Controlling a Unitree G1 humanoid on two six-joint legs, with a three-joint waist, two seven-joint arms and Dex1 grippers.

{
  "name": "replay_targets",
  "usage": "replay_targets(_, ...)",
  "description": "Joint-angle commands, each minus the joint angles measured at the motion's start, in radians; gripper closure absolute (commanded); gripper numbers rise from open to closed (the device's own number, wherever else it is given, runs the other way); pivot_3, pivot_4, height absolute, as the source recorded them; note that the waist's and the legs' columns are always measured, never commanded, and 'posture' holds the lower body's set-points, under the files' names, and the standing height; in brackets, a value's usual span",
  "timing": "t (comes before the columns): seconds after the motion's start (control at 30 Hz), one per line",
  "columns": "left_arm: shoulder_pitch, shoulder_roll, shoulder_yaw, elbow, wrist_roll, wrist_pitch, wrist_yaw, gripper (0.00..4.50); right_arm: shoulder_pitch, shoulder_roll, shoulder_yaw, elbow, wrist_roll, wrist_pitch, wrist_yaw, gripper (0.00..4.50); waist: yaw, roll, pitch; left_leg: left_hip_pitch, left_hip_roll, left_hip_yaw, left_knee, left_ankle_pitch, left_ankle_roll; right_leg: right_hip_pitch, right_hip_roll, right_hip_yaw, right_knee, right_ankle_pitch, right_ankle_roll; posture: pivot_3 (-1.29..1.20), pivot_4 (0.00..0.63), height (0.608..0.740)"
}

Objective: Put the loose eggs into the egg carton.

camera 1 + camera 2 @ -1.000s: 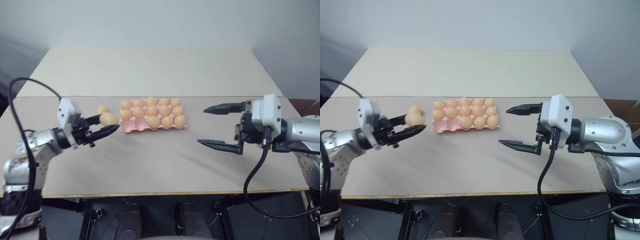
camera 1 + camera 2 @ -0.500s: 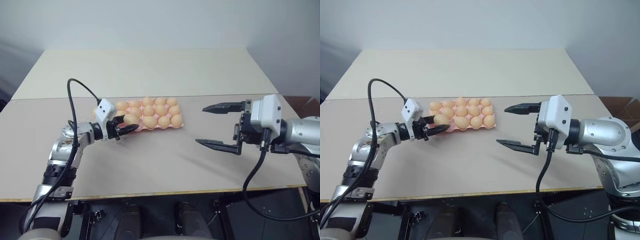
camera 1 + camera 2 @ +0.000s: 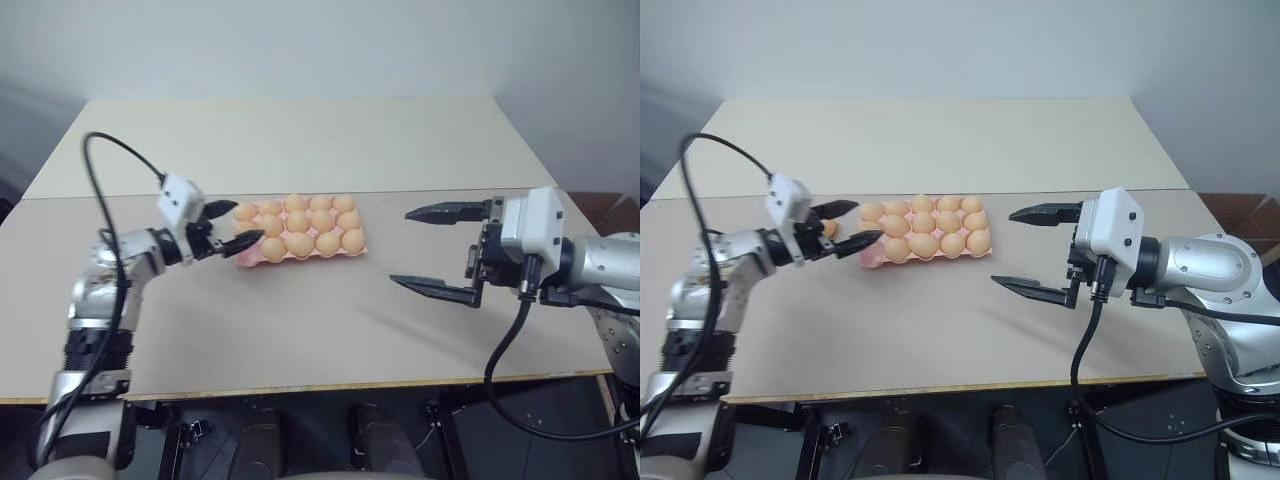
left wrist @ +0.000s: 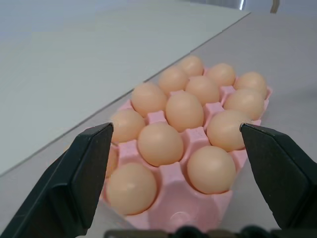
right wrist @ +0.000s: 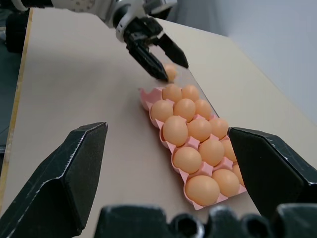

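The pink egg carton (image 3: 249, 254) lies at mid table, with eggs (image 3: 300, 243) in nearly all its cups. Its front-left corner cup (image 4: 177, 214) is bare. My left gripper (image 3: 240, 221) hangs open and empty at the carton's left end, its fingers pointing toward it. One loose egg (image 3: 828, 228) rests on the table just left of the carton, partly hidden behind those fingers; the right wrist view shows the same egg (image 5: 170, 72) beyond the carton's end. My right gripper (image 3: 403, 247) is wide open and empty, right of the carton and apart from it.
The tan table (image 3: 300, 320) has free room in front of the carton and between the carton and my right gripper. A lighter table section (image 3: 300, 140) stretches behind. A black cable (image 3: 120, 160) arcs over my left arm.
My left gripper, shut on an egg a second ago, carried it to the carton's front row, opened and drew back left. The right gripper stayed still. The camera shifted.
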Motion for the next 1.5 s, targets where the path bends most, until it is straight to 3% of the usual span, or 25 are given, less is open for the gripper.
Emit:
replay_targets(0.03,0.077,0.103,0.153,-0.123,-0.101,0.05,-0.056,0.05,-0.01,-0.003,-0.041,-0.005,0.037,-0.002,0.01,0.0,-0.003,0.0,0.0,0.0,0.0,0.0,0.0,0.0,0.0,0.0,0.0,0.0,0.0,0.0,0.0,0.0,0.15,0.74)
replay_targets(0.2,0.305,0.213,0.386,-0.279,-0.203,0.135,-0.101,0.05,-0.011,0.0,-0.04,0.04,0.044,-0.006,0.028,0.0,-0.008,0.0,0.0,0.001,0.0,0.001,0.0,0.0,0.0,0.0,-0.002,0.0,0.0,0.0,0.0,0.0,0.15,0.74)
replay_targets(0.4,0.68,0.155,0.67,-0.497,-0.316,0.248,-0.118,0.05,-0.004,0.02,-0.01,0.121,0.02,-0.012,0.037,0.0,-0.008,0.0,0.0,0.001,0.0,0.002,0.0,0.0,0.0,-0.001,-0.003,-0.001,-0.001,-0.004,-0.006,0.0,0.15,0.74)
replay_targets(0.53,0.787,0.061,0.719,-0.609,-0.369,0.269,-0.026,0.05,-0.011,0.031,0.001,0.139,0.012,-0.01,0.04,0.0,0.002,0.0,0.0,0.001,0.0,0.001,-0.001,0.0,0.0,-0.001,-0.003,-0.001,-0.001,-0.004,-0.006,0.0,0.15,0.74)
replay_targets(0.73,0.839,0.035,0.707,-0.634,-0.394,0.262,0.027,0.05,-0.022,0.028,0.002,0.138,0.02,0.002,0.055,0.0,0.013,0.0,0.0,0.001,0.0,0.001,-0.001,0.0,0.0,-0.001,-0.002,-0.001,-0.001,-0.004,-0.007,0.0,0.15,0.74)
replay_targets(1.0,0.737,0.077,0.632,-0.578,-0.389,0.271,0.107,0.05,-0.006,0.021,-0.004,0.118,0.018,0.012,0.05,0.0,0.016,0.0,0.0,0.001,0.0,0.001,-0.001,0.0,0.0,-0.001,-0.002,-0.001,-0.001,-0.004,-0.007,0.0,0.15,0.74)
replay_targets(1.27,0.309,0.044,0.344,-0.313,-0.186,0.362,0.512,0.05,0.001,0.026,-0.002,0.096,0.008,0.008,0.03,0.0,0.016,0.0,0.0,0.001,-0.001,0.001,0.0,0.0,0.0,0.001,-0.002,-0.001,-0.001,-0.003,-0.004,0.0,0.15,0.74)
replay_targets(1.5,0.038,-0.02,0.171,0.015,-0.032,0.24,0.546,0.05,0.013,0.023,-0.005,0.074,0.011,0.012,0.017,0.0,0.015,-0.001,0.0,0.0,-0.001,0.001,-0.001,0.0,0.0,0.0,-0.001,-0.001,-0.001,0.0,0.0,0.0,0.15,0.74)
